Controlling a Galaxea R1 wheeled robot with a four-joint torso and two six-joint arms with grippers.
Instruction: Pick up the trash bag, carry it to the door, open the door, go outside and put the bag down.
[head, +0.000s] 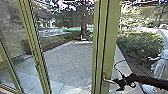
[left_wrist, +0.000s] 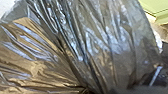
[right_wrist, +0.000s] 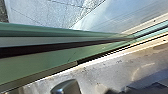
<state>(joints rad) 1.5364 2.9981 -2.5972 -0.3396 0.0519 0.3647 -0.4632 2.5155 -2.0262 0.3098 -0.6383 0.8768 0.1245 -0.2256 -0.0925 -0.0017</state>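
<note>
My right gripper (head: 119, 84) is at the inner side of the green door frame (head: 111, 32), close beside the metal door handle (head: 109, 81). Whether it touches the handle I cannot tell. In the right wrist view, a rounded metal handle (right_wrist: 65, 87) shows near the green frame (right_wrist: 37, 58). The shiny grey-brown trash bag (left_wrist: 110, 42) is large in the left wrist view, its folds drawn together at my left gripper (left_wrist: 87, 90), which is shut on it.
Through the glass lies a paved yard (head: 71, 62), with a hedge (head: 140, 43) on the right and a tree trunk (head: 84, 30) farther back. Another green frame post (head: 35, 47) stands to the left. A thin cable loops above my right gripper.
</note>
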